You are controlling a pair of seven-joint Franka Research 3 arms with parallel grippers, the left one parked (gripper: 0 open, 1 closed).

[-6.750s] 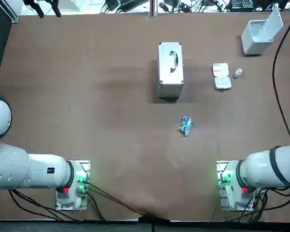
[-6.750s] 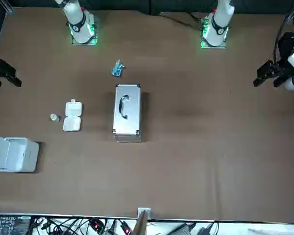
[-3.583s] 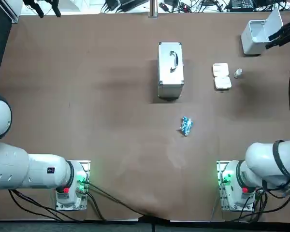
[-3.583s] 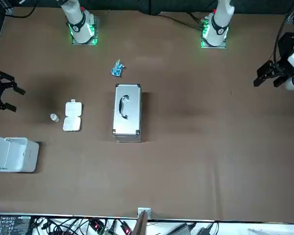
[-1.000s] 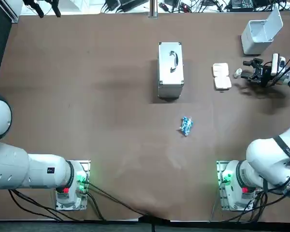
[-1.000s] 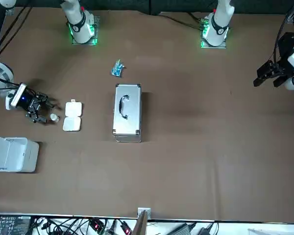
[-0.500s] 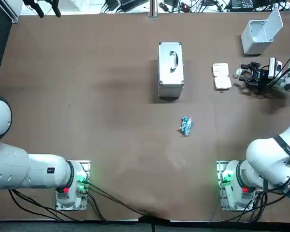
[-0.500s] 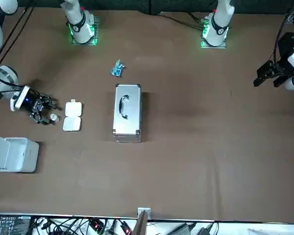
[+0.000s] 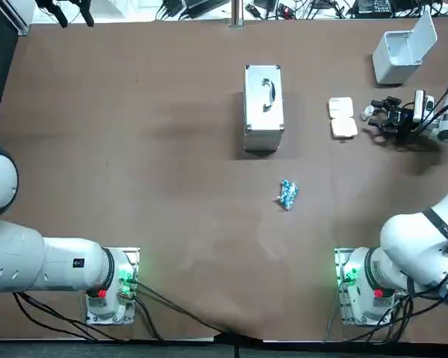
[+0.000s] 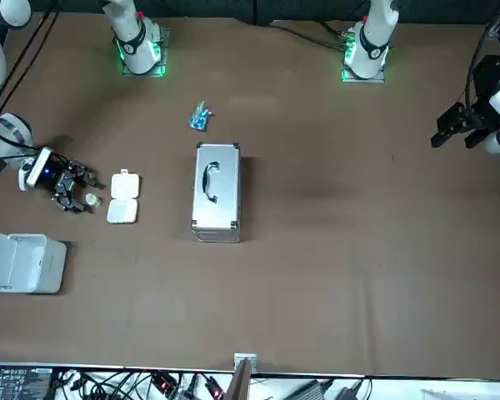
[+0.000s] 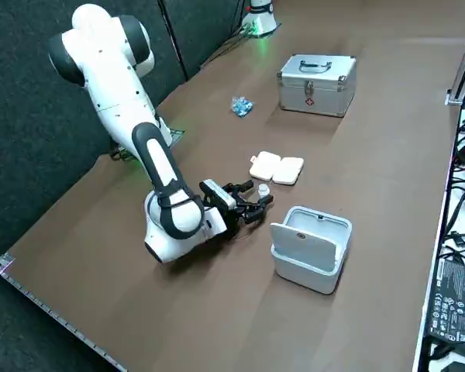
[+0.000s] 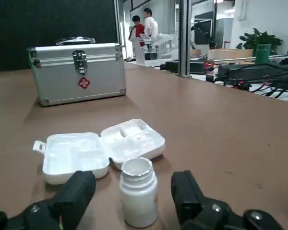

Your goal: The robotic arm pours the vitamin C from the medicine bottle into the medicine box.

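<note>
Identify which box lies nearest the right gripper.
The flat white medicine box, open just beyond the bottle that the right gripper straddles; the white bin and silver case sit farther off.

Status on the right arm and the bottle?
Right gripper open, low at the table, fingers either side of medicine bottle, not touching. Bottle upright, uncapped, beside open medicine box. Nothing blocking the grasp.
</note>
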